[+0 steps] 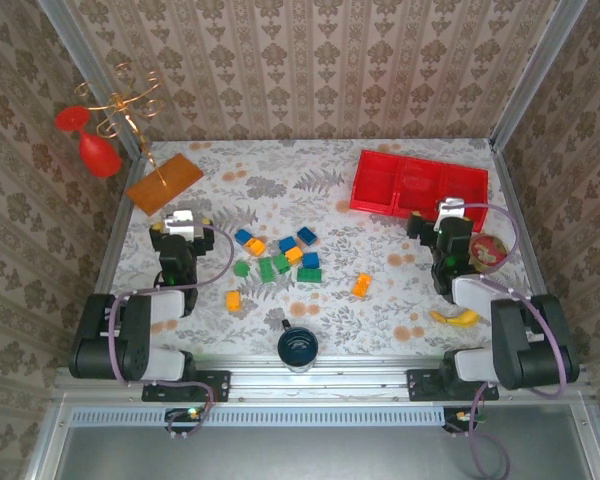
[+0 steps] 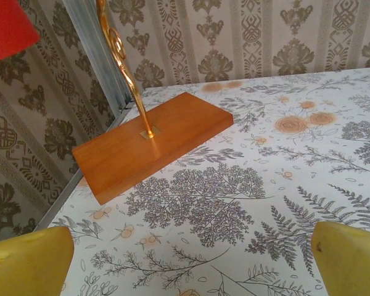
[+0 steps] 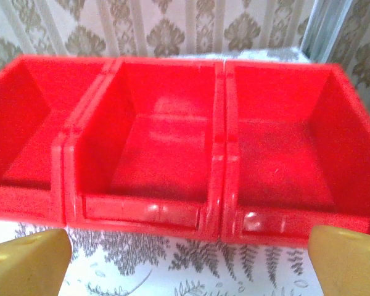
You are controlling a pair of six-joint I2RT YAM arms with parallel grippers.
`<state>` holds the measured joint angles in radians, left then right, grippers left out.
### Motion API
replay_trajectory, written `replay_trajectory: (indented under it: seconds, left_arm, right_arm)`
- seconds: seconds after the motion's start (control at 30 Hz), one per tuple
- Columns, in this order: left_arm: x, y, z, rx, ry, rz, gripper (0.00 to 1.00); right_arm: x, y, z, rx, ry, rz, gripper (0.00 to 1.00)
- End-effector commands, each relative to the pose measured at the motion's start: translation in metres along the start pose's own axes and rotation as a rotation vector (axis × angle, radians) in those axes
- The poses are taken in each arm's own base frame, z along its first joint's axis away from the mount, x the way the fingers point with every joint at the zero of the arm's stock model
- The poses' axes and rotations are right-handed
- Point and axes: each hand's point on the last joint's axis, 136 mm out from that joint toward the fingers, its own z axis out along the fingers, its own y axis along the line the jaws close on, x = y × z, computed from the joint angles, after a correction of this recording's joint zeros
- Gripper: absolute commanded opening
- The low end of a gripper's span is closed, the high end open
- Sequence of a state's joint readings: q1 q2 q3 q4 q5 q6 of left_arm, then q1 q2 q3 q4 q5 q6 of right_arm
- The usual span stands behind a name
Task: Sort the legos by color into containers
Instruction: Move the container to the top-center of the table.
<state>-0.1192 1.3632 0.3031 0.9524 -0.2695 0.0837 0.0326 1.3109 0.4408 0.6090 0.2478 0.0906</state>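
Viewing the rig from above, I found the legos [image 1: 267, 268] loose on the tabletop [image 1: 380, 250], most of them clustered a little left of its middle in blue, orange and green. One orange brick [image 1: 361, 285] lay apart on the cluster's right, and a second orange brick [image 1: 233, 299] lay toward the near edge. The containers [image 1: 420, 158], a red tray of three compartments, sat in the far right corner, well apart from the bricks. The left gripper [image 2: 185, 268] had its fingers spread wide and gripped nothing, facing the orange board [image 2: 154, 145] in the far left corner. The right gripper [image 3: 185, 265] was likewise spread and unladen, facing the tray's near wall. A dark blue cup [image 1: 299, 347] stood at the middle of the near edge. A banana [image 1: 453, 317] lay near the right edge.
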Motion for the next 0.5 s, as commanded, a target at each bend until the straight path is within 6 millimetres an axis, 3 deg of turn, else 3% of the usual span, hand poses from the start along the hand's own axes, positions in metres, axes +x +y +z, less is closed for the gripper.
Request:
replay_trajectory:
  seconds: [0.0, 0.23, 0.47]
  left_arm:
    - [-0.008, 0.000, -0.001, -0.009, 0.020, 0.041, 1.00]
    - [-0.024, -0.001, -0.013, 0.017, 0.029, -0.054, 1.00]
    - [-0.039, -0.005, -0.022, 0.058, 0.019, -0.156, 1.00]
  right_arm:
    - [-0.013, -0.013, -0.007, 0.074, 0.037, 0.040, 1.00]
    - [-0.023, -0.026, -0.016, 0.160, 0.151, 0.130, 1.00]
    - [-0.025, -0.012, 0.006, 0.130, 0.326, 0.143, 0.97]
